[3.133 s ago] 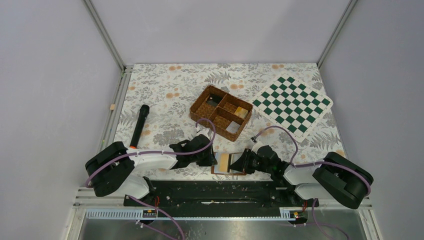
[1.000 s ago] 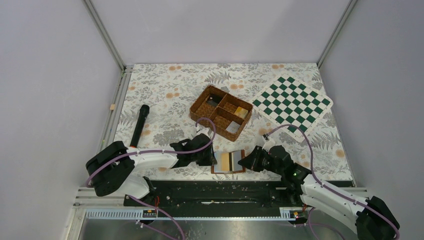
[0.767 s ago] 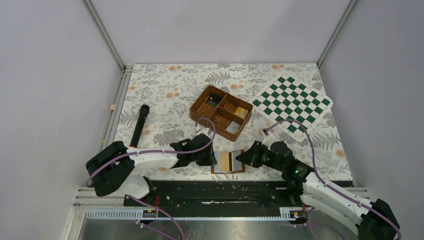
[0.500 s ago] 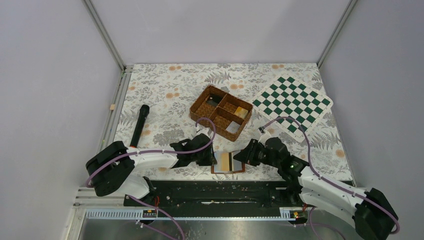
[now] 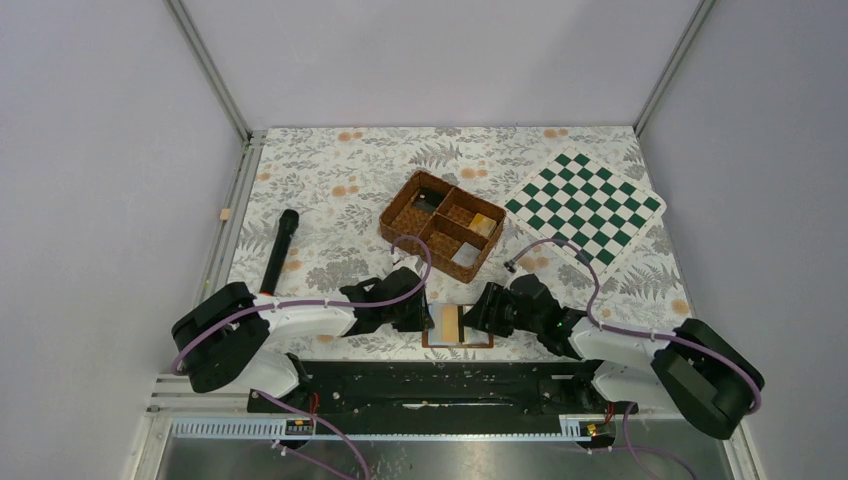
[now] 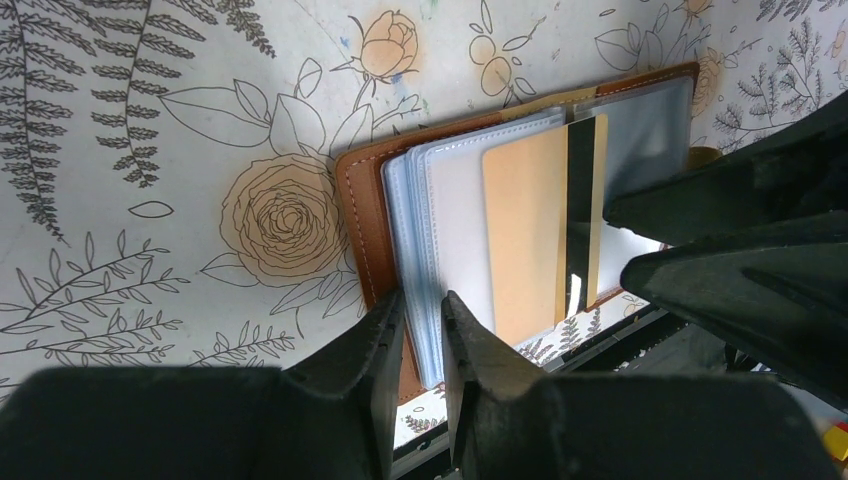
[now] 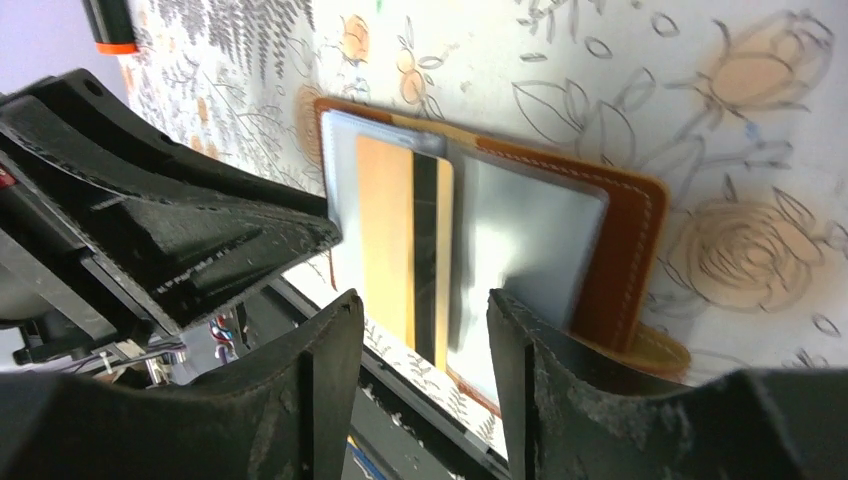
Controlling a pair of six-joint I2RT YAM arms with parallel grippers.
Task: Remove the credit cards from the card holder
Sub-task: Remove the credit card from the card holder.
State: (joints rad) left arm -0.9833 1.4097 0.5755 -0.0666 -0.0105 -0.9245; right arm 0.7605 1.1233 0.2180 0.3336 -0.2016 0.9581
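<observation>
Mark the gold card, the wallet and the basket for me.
gold card [image 6: 525, 235]: left wrist view, middle of its face.
wallet [image 6: 358, 218]: left wrist view, brown leather border.
basket [image 5: 399, 200]: top view, left woven wall.

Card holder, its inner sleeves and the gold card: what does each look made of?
Card holder: brown leather or leather-look, matte, with pale stitching along the edge.
Inner sleeves: thin frosted or clear plastic, slightly glossy, with seamed edges; probably flexible.
Credit card: stiff plastic by its look, with a matte gold face and a black stripe along one side.
</observation>
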